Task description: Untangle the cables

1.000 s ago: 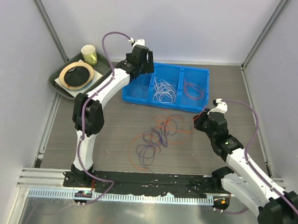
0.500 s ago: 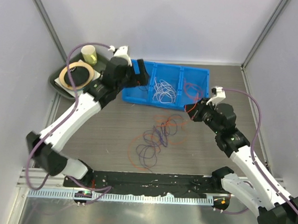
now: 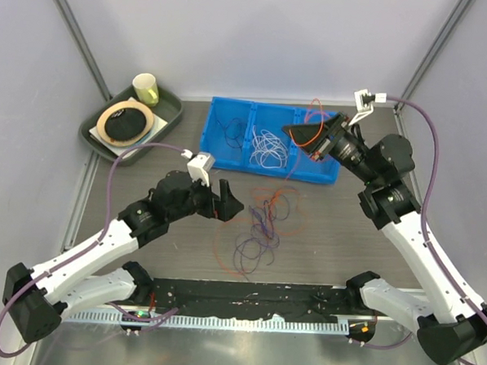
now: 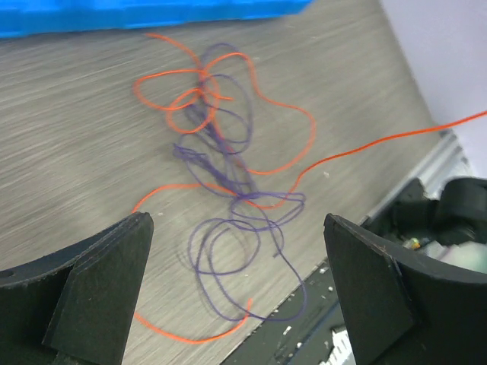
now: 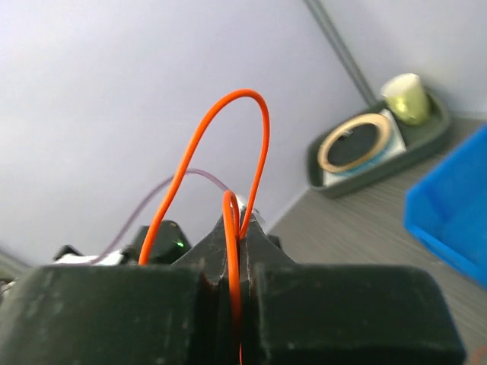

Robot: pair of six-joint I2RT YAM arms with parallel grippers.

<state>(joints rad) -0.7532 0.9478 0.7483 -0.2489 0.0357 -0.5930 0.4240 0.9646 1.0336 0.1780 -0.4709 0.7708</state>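
Fingers (image 4: 91,296) of the left gripper (image 3: 226,200) now stand wide over the tangle (image 3: 257,228) on the table (image 3: 321,252), swung back from the bin (image 3: 220,153), while the right gripper (image 3: 309,137), pinching an orange cable (image 5: 255,106), has lifted it over the bin, likely freeing one strand.

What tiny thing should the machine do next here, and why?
Probably lower the open left tool onto the purple cables and close on them. The right tool, shut on an orange cable, sits high over the blue bin, and that cable seems to trail back into the tangle. Pinning the purple loops would likely let the orange one slide free.
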